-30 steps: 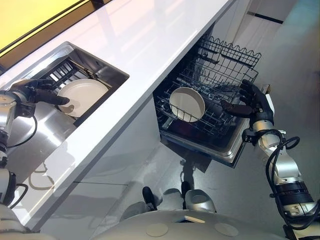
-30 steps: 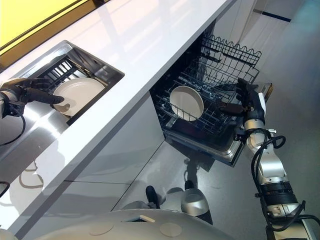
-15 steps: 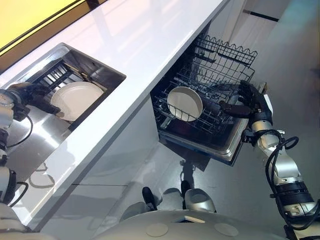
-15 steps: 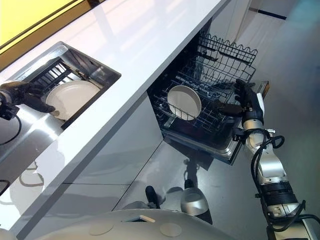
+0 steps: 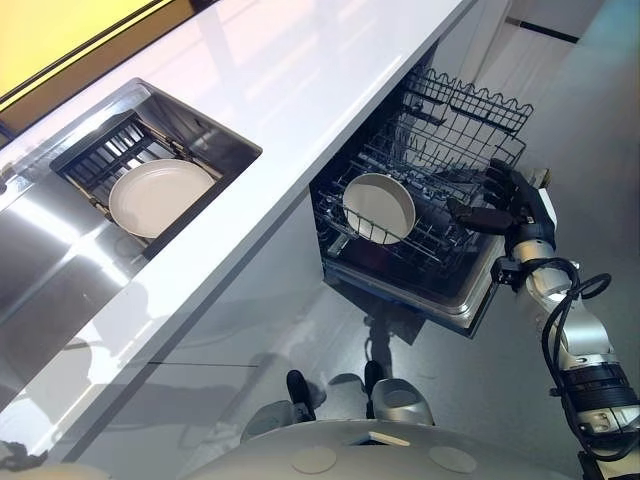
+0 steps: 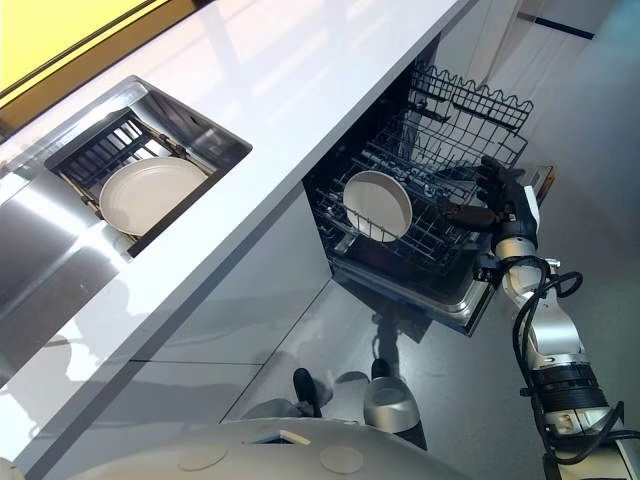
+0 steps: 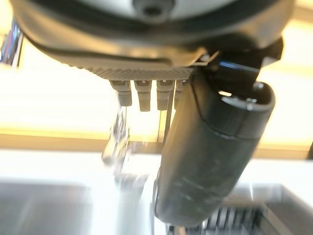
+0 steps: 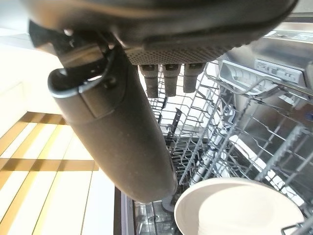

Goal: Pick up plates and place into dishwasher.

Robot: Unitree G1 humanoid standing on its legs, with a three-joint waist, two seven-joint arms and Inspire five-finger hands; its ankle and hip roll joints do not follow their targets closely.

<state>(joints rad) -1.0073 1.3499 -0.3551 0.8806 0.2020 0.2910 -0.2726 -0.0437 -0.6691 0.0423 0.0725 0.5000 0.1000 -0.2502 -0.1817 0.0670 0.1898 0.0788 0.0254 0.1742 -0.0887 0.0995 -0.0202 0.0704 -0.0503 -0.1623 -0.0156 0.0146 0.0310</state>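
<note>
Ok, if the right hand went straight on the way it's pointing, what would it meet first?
Most likely the wire tines of the dishwasher rack just ahead of the right hand, then more of the rack; depth is hard to judge.

A: What is up top?
B: A long white counter (image 5: 300, 90), with 1 shiny steel sink (image 5: 60, 260) set in it.
A: What is inside the sink?
B: A black rack (image 5: 100, 150) at the far end. A grey floor (image 5: 590, 110) lies below.
</note>
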